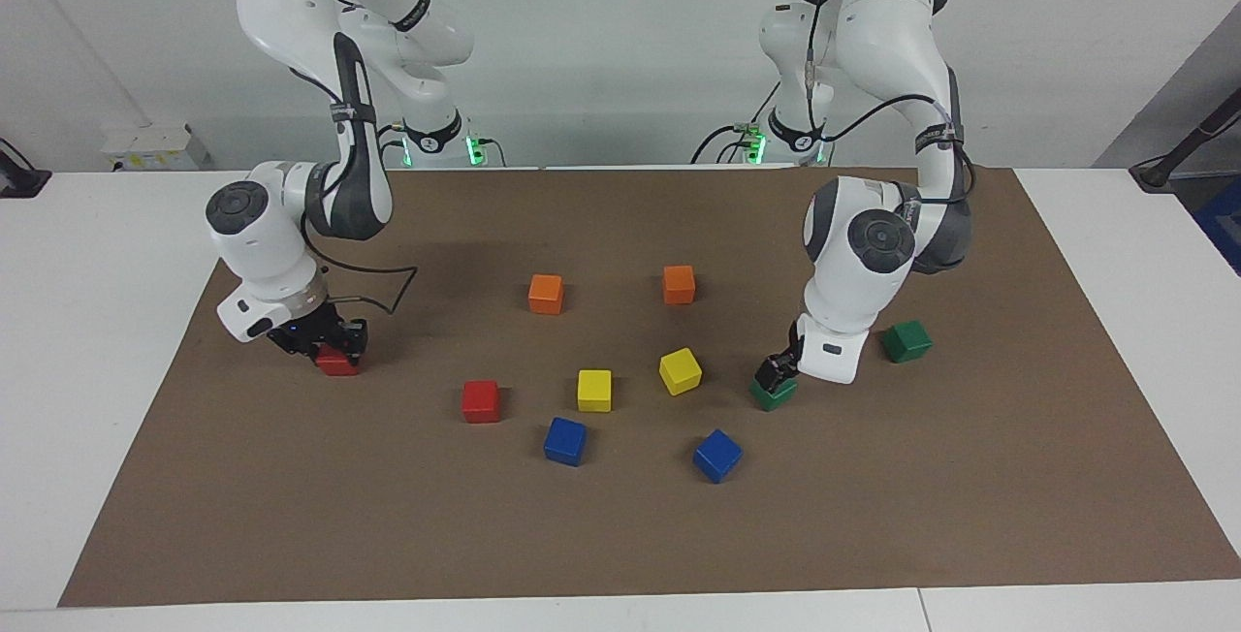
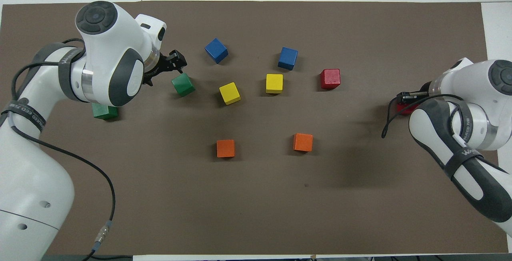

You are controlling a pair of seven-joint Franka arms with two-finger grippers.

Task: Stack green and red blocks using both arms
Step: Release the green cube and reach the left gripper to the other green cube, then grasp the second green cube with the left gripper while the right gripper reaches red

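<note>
My right gripper is low on the mat around a red block at the right arm's end; in the overhead view that gripper hides most of this red block. The other red block lies free beside a yellow cube. My left gripper is open just over a green block, which rests on the mat; this green block also shows in the overhead view beside the left gripper. The second green block lies nearer to the robots, toward the left arm's end.
Two orange cubes lie nearer to the robots. Two yellow cubes sit mid-mat, and two blue cubes lie farther out. All rest on a brown mat.
</note>
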